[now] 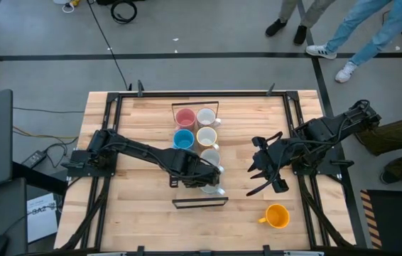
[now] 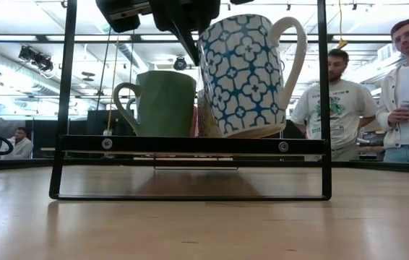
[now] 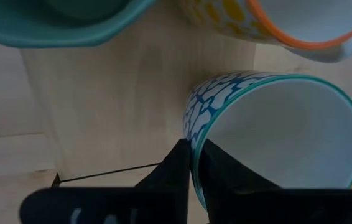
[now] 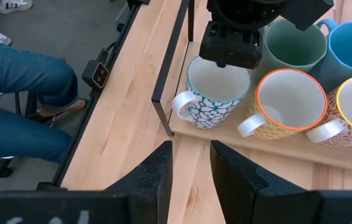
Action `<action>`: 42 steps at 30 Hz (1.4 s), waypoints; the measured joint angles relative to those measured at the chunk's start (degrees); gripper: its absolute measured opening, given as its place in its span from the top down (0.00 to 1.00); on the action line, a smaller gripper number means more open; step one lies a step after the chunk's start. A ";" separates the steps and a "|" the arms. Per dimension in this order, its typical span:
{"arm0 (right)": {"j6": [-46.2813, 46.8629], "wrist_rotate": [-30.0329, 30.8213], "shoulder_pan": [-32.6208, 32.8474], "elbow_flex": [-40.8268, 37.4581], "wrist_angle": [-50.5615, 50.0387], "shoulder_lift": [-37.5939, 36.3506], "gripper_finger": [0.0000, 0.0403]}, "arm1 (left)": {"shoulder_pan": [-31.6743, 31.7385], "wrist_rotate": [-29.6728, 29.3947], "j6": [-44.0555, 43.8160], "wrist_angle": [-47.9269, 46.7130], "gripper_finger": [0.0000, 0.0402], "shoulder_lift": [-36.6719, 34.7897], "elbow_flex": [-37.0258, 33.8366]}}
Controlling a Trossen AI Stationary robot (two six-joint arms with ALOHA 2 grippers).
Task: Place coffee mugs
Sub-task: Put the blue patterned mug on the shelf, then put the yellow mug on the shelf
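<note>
Low view shows the blue-patterned mug (image 2: 246, 76) tilted, its base at the black rack (image 2: 190, 144) bar, beside the green mug (image 2: 162, 102). From the left wrist view, the left gripper (image 3: 191, 167) pinches that mug's rim, one finger inside and one outside. High view has the orange mug (image 1: 277, 216) alone on the table (image 1: 137, 220), well apart from the rack. The right gripper (image 4: 191, 163) hovers nearby with its fingers spread, holding nothing.
</note>
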 joint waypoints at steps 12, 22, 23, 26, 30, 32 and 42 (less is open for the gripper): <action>0.00 0.00 0.00 0.00 0.00 0.00 0.72 | -0.04 -0.03 1.37 0.40 0.76 -0.01 0.09; 0.02 0.00 0.00 0.00 -0.02 0.00 0.72 | -0.07 -0.04 3.03 0.57 0.64 0.00 0.09; 0.01 0.00 0.01 0.00 -0.02 0.00 0.72 | -0.07 -0.02 3.25 0.57 0.63 0.00 0.09; 0.02 0.00 0.00 0.00 -0.02 0.00 0.72 | -0.04 -0.02 4.48 0.57 0.61 0.00 0.09; 0.02 0.00 0.02 0.00 -0.02 0.00 0.72 | -0.07 0.00 5.73 0.66 0.60 -0.26 0.07; 0.02 -0.01 0.00 0.00 -0.02 0.00 0.72 | -0.06 0.02 6.02 0.87 0.60 -0.39 0.07; 0.22 -0.02 0.01 0.00 -0.04 0.00 0.72 | -0.22 -0.01 7.91 1.02 0.60 -2.24 0.00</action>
